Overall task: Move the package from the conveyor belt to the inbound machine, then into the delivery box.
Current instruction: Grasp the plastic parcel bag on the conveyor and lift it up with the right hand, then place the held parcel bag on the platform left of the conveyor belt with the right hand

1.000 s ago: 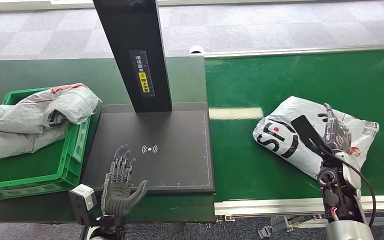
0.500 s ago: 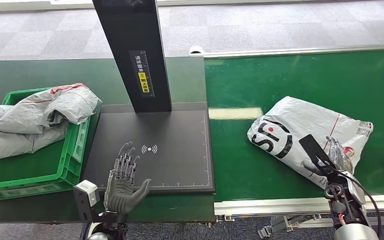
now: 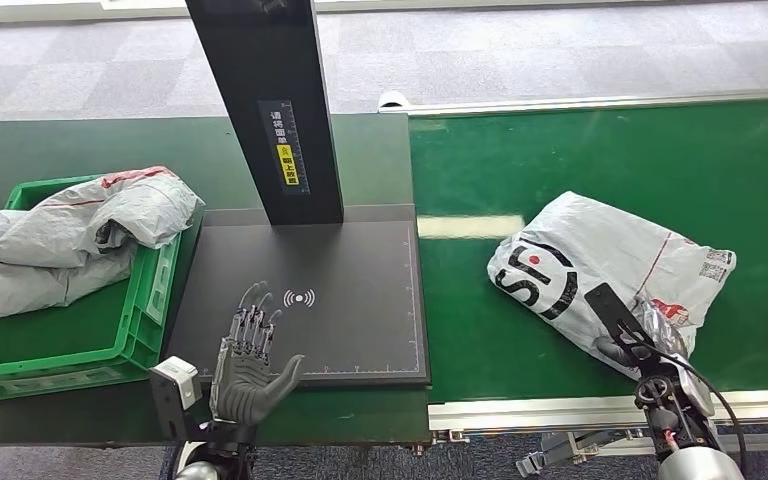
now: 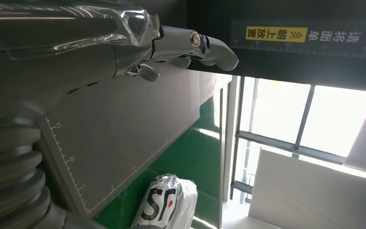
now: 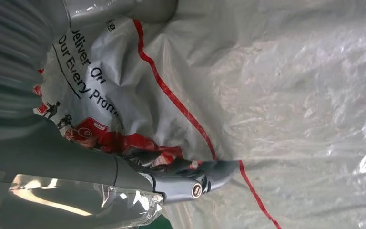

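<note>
Head view | we see the package (image 3: 600,275) at right of frame on the green belt (image 3: 580,160), long axis slanting toward lower right | right hand (image 3: 650,335) nearer, fingers closed, pinching its lower edge | left hand (image 3: 250,350) spread, holding nothing, over the black scan pad (image 3: 360,320), lower left.

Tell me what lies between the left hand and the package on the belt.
In the head view, the scanner pad and bare green belt separate the left hand from the package.
</note>
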Tool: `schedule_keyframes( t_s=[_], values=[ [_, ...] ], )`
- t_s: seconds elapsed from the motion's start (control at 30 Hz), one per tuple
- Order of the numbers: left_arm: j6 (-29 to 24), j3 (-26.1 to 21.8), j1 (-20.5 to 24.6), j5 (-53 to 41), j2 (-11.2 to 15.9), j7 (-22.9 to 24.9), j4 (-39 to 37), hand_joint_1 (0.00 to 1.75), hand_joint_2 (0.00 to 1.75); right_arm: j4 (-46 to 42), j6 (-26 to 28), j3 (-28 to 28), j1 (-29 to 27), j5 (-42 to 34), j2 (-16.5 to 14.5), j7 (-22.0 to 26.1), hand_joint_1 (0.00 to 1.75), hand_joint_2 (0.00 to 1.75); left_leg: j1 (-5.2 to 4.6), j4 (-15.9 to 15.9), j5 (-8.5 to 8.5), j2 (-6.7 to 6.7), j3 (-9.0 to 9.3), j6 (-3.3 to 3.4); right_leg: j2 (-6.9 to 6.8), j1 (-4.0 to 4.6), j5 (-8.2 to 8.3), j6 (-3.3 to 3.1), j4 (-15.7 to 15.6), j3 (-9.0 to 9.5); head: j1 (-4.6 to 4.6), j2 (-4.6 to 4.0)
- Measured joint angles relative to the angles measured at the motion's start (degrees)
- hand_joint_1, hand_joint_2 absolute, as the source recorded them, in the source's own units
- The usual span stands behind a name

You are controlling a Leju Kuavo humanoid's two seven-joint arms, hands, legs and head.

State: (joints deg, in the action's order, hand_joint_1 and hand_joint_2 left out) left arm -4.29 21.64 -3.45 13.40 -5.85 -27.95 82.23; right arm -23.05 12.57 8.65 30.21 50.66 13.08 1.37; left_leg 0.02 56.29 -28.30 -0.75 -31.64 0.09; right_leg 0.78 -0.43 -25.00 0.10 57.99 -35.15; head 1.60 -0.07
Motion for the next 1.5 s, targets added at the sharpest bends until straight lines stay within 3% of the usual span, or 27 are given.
schedule_keyframes(
  t_s=[0.33, 0.67, 0.83, 1.0, 1.33, 1.5],
  values=[
    [0.1, -0.3, -0.4, -1.3, -1.0, 0.3, 0.4, 0.0, 1.75, -5.2, 13.4, 1.4, 0.0, -1.4, -1.7, 9.3, 1.75, 1.75, 0.0, 0.0, 0.0, 0.0, -0.02, 0.0, 0.0, 0.0, 0.0, 0.0, 0.0, -0.01, -0.01, 0.0],
    [-0.4, -1.0, -0.9, -2.4, -1.5, -0.3, 0.8, 0.0, 1.75, -29.3, 18.5, 0.7, -5.0, -4.9, -5.1, 14.1, 1.75, 1.75, 0.01, 0.0, 0.0, 0.0, -0.02, -0.01, 0.0, 0.01, 0.0, 0.0, 0.0, -0.01, -0.01, 0.0],
    [-1.6, -2.8, -0.7, -3.2, -1.3, -1.3, 1.3, 0.0, 1.75, -39.6, 13.6, -2.8, -7.3, -6.7, -7.0, 13.1, 1.75, 1.75, 0.01, 0.0, 0.0, 0.03, -0.02, -0.01, 0.03, 0.02, -0.01, -0.01, 0.0, -0.01, -0.02, 0.0],
    [-1.9, -6.2, 0.8, -5.2, -1.1, -2.0, 1.8, 0.0, 1.75, -41.8, 5.6, -8.6, -7.5, -10.5, -10.1, 13.4, 1.75, 1.75, 0.05, 0.0, 0.04, 0.06, 0.02, -0.05, 0.04, 0.06, 0.0, -0.03, 0.0, 0.01, -0.01, 0.0],
    [-1.2, -10.8, 4.6, -8.0, -1.9, -1.5, 2.5, 0.0, 1.75, -33.2, -14.3, -24.3, -5.7, -18.8, -19.9, 16.8, 1.75, 1.75, 0.13, 0.0, 0.07, 0.06, 0.0, -0.1, 0.04, 0.14, -0.01, -0.04, 0.1, -0.02, -0.01, 0.0],
    [-1.1, -11.9, 5.5, -8.1, -2.1, -1.4, 3.0, 0.0, 1.75, -25.8, -18.6, -31.7, -4.1, -21.9, -24.0, 19.5, 1.75, 1.75, 0.13, 0.0, 0.07, 0.07, 0.0, -0.11, 0.04, 0.15, -0.01, -0.05, 0.1, -0.03, -0.02, 0.0]
  ],
)
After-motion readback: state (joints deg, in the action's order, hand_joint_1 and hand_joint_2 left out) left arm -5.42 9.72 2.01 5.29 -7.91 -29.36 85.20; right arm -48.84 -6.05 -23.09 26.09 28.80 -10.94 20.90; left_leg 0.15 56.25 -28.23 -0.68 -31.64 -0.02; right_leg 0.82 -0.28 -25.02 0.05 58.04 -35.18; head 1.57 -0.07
